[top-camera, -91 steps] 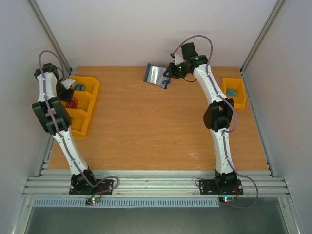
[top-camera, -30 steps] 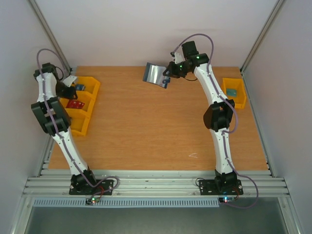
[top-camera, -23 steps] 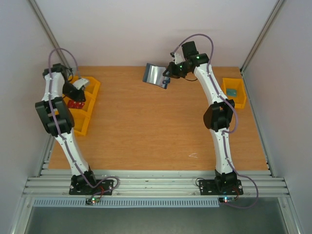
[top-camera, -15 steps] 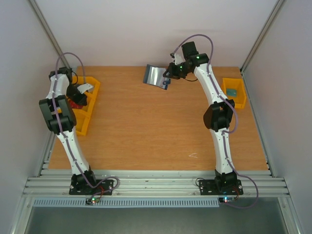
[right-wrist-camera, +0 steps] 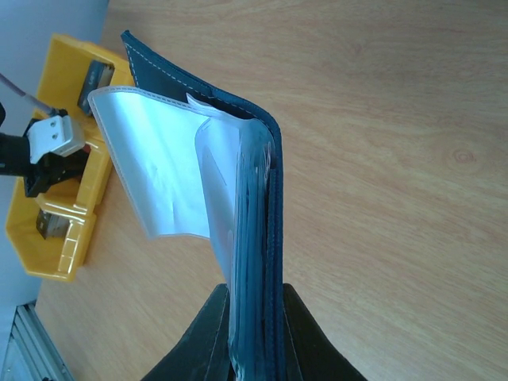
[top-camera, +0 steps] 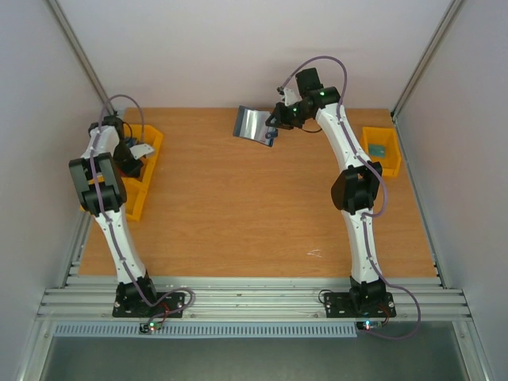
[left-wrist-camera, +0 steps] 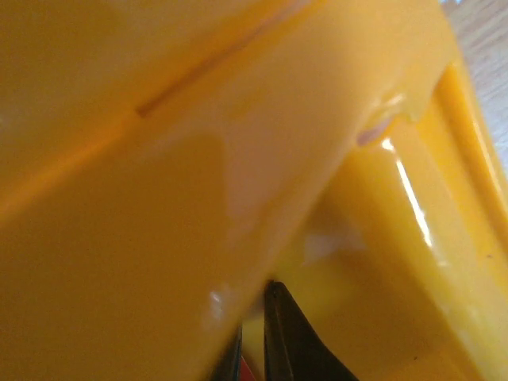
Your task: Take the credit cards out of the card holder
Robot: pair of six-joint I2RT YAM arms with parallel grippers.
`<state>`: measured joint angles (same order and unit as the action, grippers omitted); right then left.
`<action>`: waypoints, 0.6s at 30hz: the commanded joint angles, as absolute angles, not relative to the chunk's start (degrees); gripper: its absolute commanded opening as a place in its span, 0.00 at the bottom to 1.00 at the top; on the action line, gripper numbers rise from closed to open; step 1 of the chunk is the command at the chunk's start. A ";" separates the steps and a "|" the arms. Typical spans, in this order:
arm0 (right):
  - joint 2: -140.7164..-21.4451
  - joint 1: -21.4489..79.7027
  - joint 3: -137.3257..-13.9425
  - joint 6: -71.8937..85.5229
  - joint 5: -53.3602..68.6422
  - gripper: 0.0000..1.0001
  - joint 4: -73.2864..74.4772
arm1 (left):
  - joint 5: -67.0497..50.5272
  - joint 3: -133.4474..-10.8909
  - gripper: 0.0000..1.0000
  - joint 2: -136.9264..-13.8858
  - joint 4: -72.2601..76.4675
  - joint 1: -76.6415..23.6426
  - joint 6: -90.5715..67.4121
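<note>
Wooden table (top-camera: 238,206), far edge: right gripper (right-wrist-camera: 254,298) clamps the open card holder (right-wrist-camera: 272,206); left gripper (left-wrist-camera: 254,333), pinched nearly closed inside the yellow bin (left-wrist-camera: 159,198), must next, we judge, reach across for a card.

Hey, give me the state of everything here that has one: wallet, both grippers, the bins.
Dark navy folding card holder: open, clear sleeves fanned out, held up.
Right gripper: shut on the card holder's edge.
Left gripper: shut, close against the yellow plastic divided bin.
Small yellow bin at right: holds a bluish item.
</note>
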<state>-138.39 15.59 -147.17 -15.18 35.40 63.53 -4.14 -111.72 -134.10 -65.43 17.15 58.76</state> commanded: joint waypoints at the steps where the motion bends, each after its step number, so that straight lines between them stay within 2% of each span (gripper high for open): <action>1: -137.12 15.82 -149.33 -15.73 35.44 0.01 64.09 | 2.24 -106.33 0.11 -134.38 -58.52 16.98 60.58; 7: -137.12 15.82 -149.33 -15.79 35.38 0.01 64.11 | 6.98 -103.31 0.11 -132.23 -52.42 17.69 60.42; 18: -136.74 15.82 -149.33 -17.02 34.84 0.01 65.02 | 7.96 -105.00 0.11 -131.58 -47.96 20.49 58.91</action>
<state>-138.37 15.59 -147.17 -15.68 35.11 63.72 3.46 -105.23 -130.43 -52.82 18.04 59.86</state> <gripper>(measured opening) 0.113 0.112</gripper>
